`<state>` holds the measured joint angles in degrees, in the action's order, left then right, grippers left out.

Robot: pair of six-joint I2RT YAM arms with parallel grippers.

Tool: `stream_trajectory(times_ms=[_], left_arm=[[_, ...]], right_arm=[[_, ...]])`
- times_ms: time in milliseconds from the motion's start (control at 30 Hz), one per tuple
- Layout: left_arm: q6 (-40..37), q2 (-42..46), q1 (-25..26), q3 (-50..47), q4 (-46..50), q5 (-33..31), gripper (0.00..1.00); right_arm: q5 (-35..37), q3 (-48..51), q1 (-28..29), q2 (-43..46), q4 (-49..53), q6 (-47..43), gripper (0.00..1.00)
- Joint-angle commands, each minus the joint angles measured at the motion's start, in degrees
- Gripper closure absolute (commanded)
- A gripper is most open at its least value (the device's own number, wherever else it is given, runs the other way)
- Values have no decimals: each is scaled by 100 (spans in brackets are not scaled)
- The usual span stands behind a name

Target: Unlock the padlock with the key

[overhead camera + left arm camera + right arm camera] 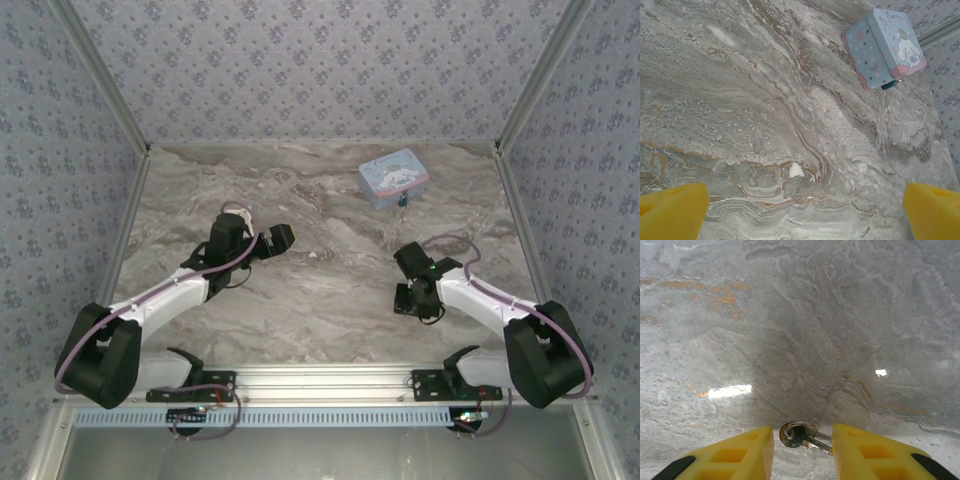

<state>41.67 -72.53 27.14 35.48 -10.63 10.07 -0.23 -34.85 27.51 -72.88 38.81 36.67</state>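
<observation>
A small silver key (799, 435) on a ring lies flat on the marble table, between the yellow fingers of my right gripper (802, 445). The jaws stand apart on either side of it, and the key's tip is close to the right finger (865, 450). In the top view the right gripper (410, 298) points down at the table's near right. The padlock (888, 86) is a tiny blue piece hanging at the front of a light blue cartoon tin (887, 45), far right at the back (402, 201). My left gripper (805, 212) hovers wide open over bare marble.
The cartoon tin (394, 177) sits at the back right of the table. Patterned walls and metal rails (128, 235) close in the table on three sides. The left arm (215, 262) reaches over the middle left.
</observation>
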Motion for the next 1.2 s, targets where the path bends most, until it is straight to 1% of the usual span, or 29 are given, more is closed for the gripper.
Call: stream_trajectory(times_ms=[0, 233, 667, 800, 1000, 1100, 1167], left_arm=[[8, 46, 28, 177, 56, -89, 0], [19, 57, 26, 170, 114, -128, 1], [19, 73, 29, 157, 158, -140, 1], [17, 75, 28, 163, 167, -150, 1], [7, 69, 28, 161, 176, -163, 0], [8, 64, 26, 152, 176, -163, 1], [-3, 67, 23, 151, 191, -179, 1]], right_arm=[[153, -104, 69, -84, 51, 122, 65], [279, -123, 166, -204, -27, 168, 68], [471, -275, 364, -454, 48, 182, 81], [528, -323, 418, -462, 100, 197, 83], [440, -390, 449, -481, 53, 180, 78], [156, -382, 459, -481, -176, 209, 72], [-16, -386, 471, -481, -334, 252, 70]])
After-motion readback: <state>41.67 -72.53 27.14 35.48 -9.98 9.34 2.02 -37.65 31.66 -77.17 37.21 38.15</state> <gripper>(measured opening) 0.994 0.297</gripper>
